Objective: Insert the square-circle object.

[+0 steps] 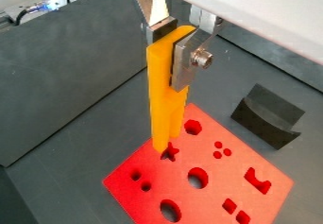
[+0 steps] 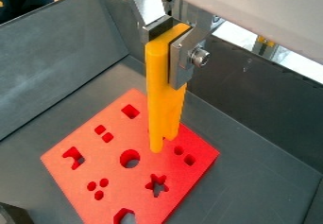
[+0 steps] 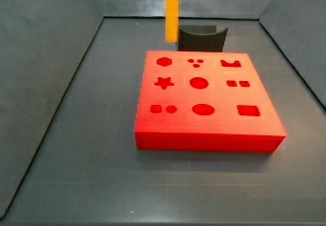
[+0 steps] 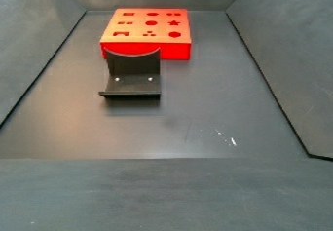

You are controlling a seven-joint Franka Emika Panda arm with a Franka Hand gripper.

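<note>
Square-circle object (image 1: 167, 91): long slim orange-yellow bar, matte, hangs upright w/ lower end over red block (image 1: 202, 171). Gripper (image 1: 177, 58) pinches its upper part btwn silver plates. A side view shows the bar (image 3: 173, 10) at block's 12 o'clock, w/ grey curved block (image 3: 200, 36) nearby; gripper unseen there. Block flat, w/ star, round & square holes.

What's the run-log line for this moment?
gripper: shut on square-circle object | object: upright, above red block | inserted: not yet | dark grey block: behind red block
</note>
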